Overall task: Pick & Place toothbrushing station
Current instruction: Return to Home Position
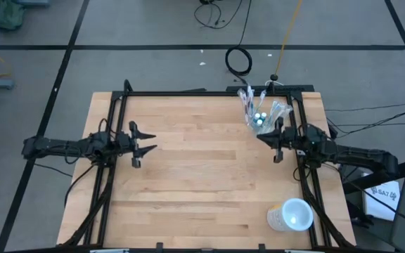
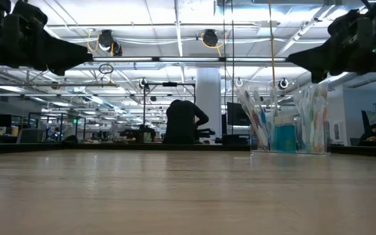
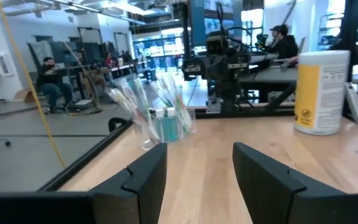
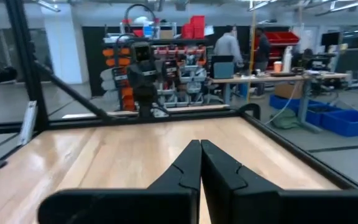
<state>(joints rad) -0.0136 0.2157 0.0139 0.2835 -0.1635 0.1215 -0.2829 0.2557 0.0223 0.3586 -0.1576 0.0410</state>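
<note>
Left gripper (image 1: 148, 139) hangs over the table's (image 1: 202, 190) left side, fingers apart. Right gripper (image 1: 264, 136), fingers pressed together on nothing, hangs near the clear tumbler (image 1: 260, 119) of toothbrushes (image 1: 247, 100).

my arms: two, one at each side of the worktop (image 1: 202, 183)
my pincers: two, the left pincer (image 1: 150, 140) and the right pincer (image 1: 261, 136)
fingers: two on each pincer, four in all
worktop: one
clear tumbler (image 3: 185, 127): one
toothbrushes (image 3: 129, 99): one bunch of white, blue and green ones in the tumbler, packed too close for me to count
blue tubes (image 3: 165, 123) with white caps: three that I can make out
whitish container (image 1: 292, 214): one
cable coil (image 1: 239, 61) on the floor: one
people: one dark figure (image 2: 185, 124) in the low view; two standing figures (image 4: 229, 46) in my right wrist view
</note>
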